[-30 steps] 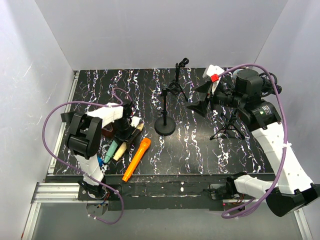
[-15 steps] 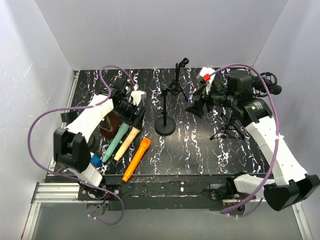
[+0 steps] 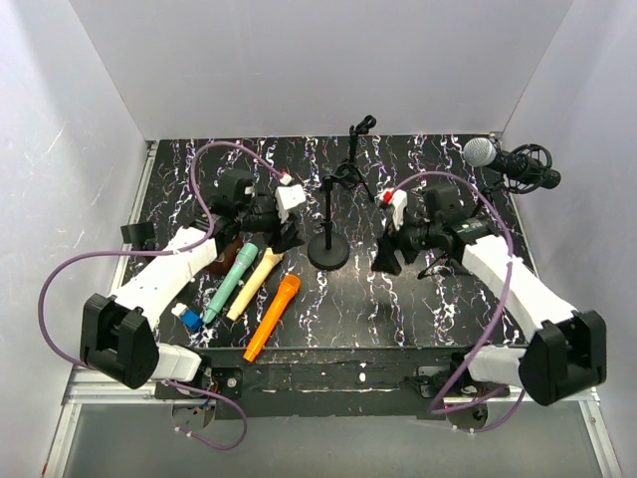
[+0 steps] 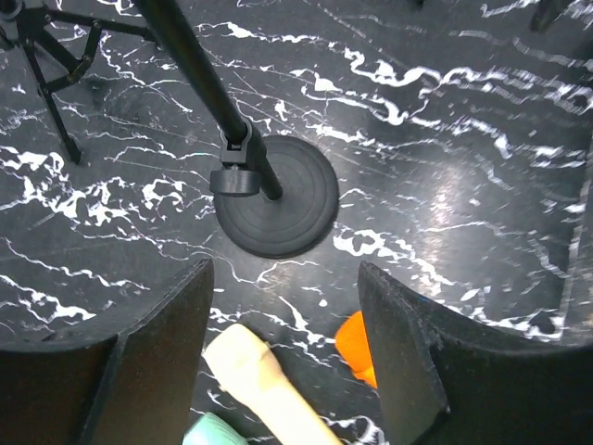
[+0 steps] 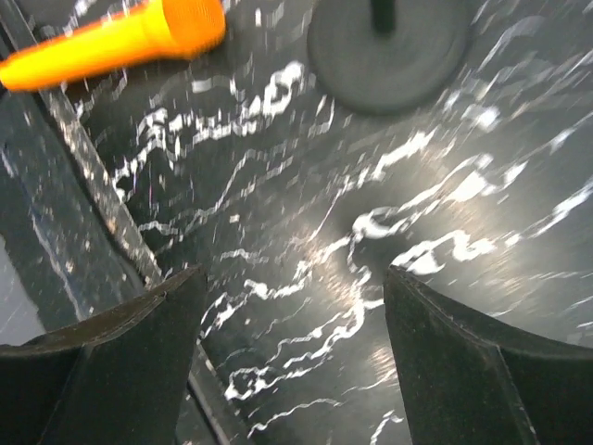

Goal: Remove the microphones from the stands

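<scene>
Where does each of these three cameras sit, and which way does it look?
Top: above and behind the arms, looking down on the table; both arms show whole.
Left wrist: on the left arm, looking down through the open left gripper at the stand base.
Right wrist: on the right arm, looking down through the open right gripper at the table; blurred.
Shared: all three show the stand base and the orange mic.

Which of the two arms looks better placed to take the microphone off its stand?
Right, probably. The silver-headed microphone sits in the far right corner, on that arm's side. The right hand is open and empty, while the left hand is farther off, beyond the round-based stand.
</scene>
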